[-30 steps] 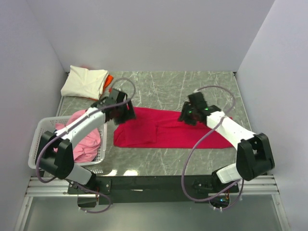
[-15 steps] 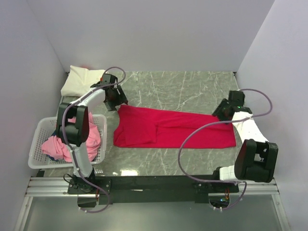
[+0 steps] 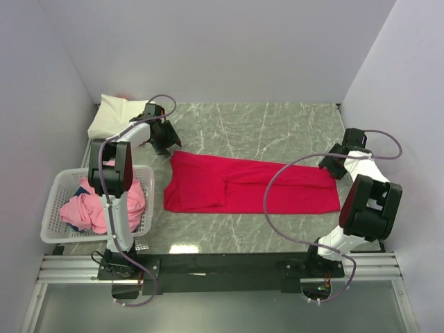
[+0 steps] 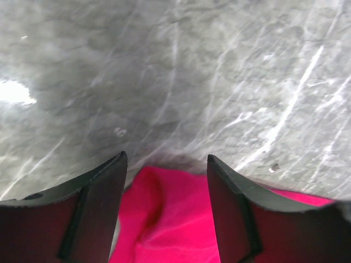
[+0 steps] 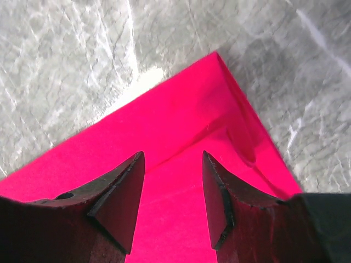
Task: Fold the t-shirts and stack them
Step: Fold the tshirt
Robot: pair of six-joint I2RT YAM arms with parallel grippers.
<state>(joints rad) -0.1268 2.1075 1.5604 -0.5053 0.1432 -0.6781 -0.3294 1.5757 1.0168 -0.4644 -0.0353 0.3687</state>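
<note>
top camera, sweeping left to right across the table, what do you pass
white basket → left arm's jaws → red t-shirt → right arm's jaws

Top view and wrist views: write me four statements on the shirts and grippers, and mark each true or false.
The red t-shirt lies spread on the table. True.
The left gripper is shut on cloth. False: its jaws stand open, gripping nothing.
The basket holds pink t-shirts. True.
The right gripper hangs over the basket. False: it is open over a corner of the red t-shirt.
</note>
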